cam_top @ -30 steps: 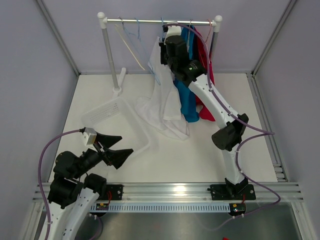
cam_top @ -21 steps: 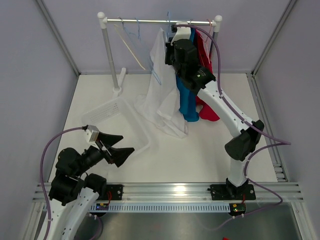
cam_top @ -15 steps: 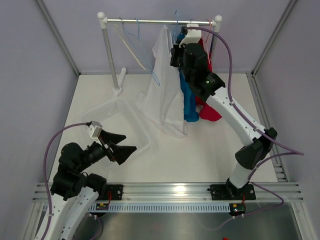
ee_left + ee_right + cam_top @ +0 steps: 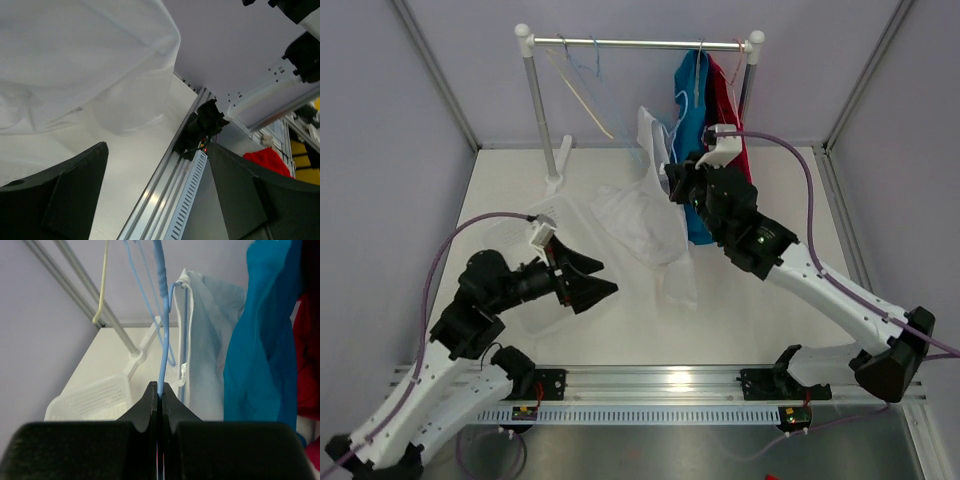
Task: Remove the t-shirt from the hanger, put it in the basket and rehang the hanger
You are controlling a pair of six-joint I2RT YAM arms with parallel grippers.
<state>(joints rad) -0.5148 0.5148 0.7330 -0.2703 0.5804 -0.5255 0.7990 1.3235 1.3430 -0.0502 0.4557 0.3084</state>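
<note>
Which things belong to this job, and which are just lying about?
Job: white t-shirt; thin blue hanger, pinched in right gripper; open left gripper.
Lying about: blue t-shirt, red garment, cream hanger on metal rail; white perforated plastic basket.

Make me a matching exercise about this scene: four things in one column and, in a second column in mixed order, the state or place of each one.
Column A
1. white t-shirt
2. blue shirt
3. left gripper
4. right gripper

Column B
a. open, holding nothing
b. hangs from the rail
c. shut on the blue hanger
d. off the rail, carried on the blue hanger

Pairs: 1-d, 2-b, 3-a, 4-c
</note>
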